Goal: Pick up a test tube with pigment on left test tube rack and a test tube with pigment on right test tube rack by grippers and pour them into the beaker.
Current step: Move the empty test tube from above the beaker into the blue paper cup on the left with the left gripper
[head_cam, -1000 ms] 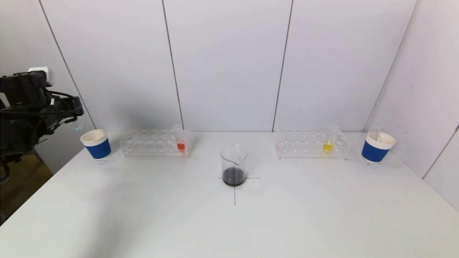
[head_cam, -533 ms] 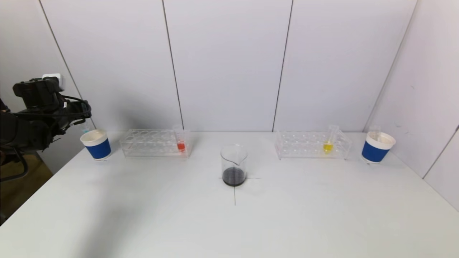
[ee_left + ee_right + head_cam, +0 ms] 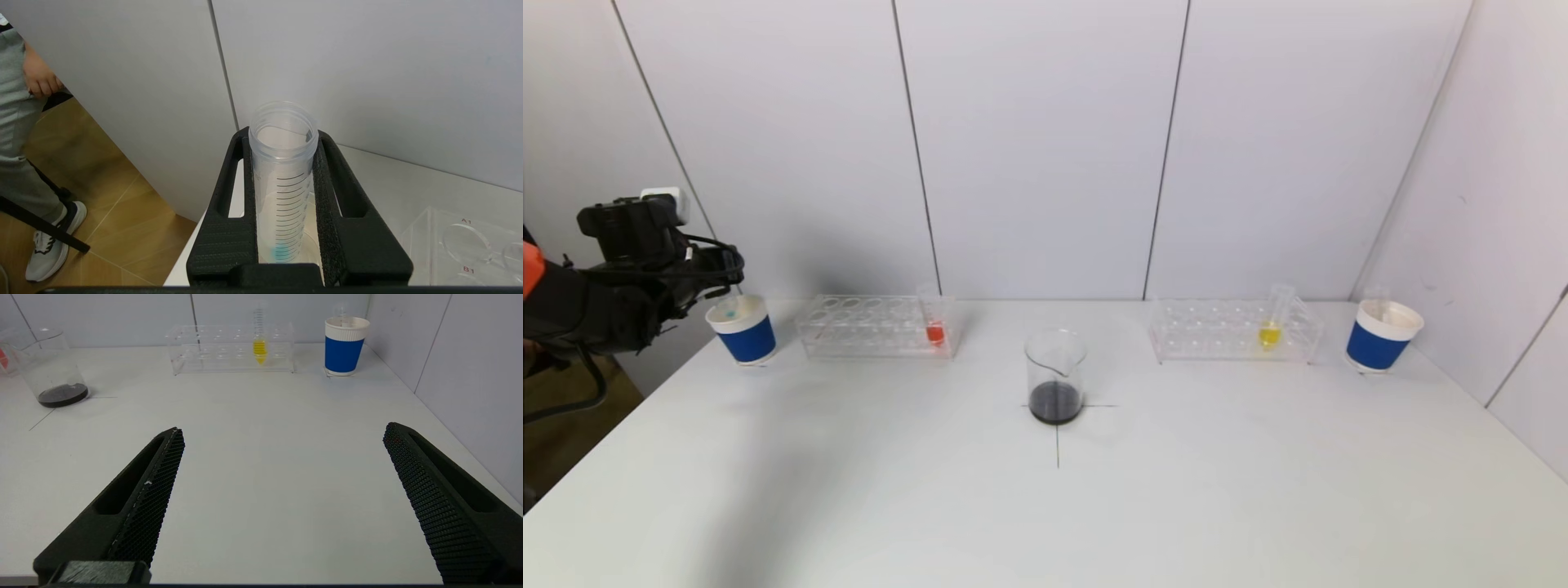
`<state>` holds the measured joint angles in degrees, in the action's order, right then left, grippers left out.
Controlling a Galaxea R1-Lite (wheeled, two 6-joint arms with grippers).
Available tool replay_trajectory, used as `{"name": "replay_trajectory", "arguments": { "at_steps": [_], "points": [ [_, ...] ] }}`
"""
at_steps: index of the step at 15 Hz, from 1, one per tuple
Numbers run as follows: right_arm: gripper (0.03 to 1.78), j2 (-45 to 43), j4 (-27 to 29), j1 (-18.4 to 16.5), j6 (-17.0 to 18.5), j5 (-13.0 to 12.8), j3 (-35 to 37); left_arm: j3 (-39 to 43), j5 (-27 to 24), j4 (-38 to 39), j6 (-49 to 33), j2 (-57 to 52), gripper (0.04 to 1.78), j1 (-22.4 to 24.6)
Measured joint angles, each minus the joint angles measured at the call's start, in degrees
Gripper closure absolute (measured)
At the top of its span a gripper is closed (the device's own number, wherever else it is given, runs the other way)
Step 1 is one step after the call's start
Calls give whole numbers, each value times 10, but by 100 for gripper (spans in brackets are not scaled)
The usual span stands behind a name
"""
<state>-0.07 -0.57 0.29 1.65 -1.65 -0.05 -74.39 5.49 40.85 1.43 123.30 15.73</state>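
At the far left, the left gripper (image 3: 723, 286) hangs over the left blue paper cup (image 3: 743, 331), its fingers (image 3: 231, 196) closed tight on a nearly empty graduated tube (image 3: 283, 179) with only a blue trace at its tip, which sits inside the cup mouth. This looks like the disposal of a spent tube, so the next move calls for letting go cleanly and lifting straight up without tipping the cup. Just beside the cup stands the left test tube rack (image 3: 874, 327) with the red-pigment tube (image 3: 934, 322) upright at its inner end. The beaker (image 3: 1055, 376) with dark liquid sits on the centre cross mark. Further right, the right test tube rack (image 3: 1233, 331) holds the yellow-pigment tube (image 3: 1272, 322), then the right blue paper cup (image 3: 1380, 335). The right gripper (image 3: 282, 498) waits high over the table, spread wide and holding nothing.
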Motion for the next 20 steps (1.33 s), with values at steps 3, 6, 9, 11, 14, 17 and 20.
{"name": "replay_trajectory", "arguments": {
  "at_steps": [3, 6, 9, 11, 14, 17, 20],
  "points": [
    [4, 0, 0, 0, 0, 0, 0, 21, -3, 28, 0, 5, 140, -2],
    [4, 0, 0, 0, 0, 0, 0, 56, -18, 72, 0, 7, 140, -3],
    [4, 0, 0, 0, 0, 0, 0, 80, -19, 91, 1, 7, 140, -4],
    [4, 0, 0, 0, 0, 0, 0, 98, -19, 112, 1, 7, 140, -3],
    [4, 0, 0, 0, 0, 0, 0, 113, -19, 124, 0, 7, 140, -3],
    [4, 0, 0, 0, 0, 0, 0, 119, -19, 124, 0, 6, 140, -2],
    [4, 0, 0, 0, 0, 0, 0, 122, -19, 124, 0, 6, 140, -1]
  ]
}}
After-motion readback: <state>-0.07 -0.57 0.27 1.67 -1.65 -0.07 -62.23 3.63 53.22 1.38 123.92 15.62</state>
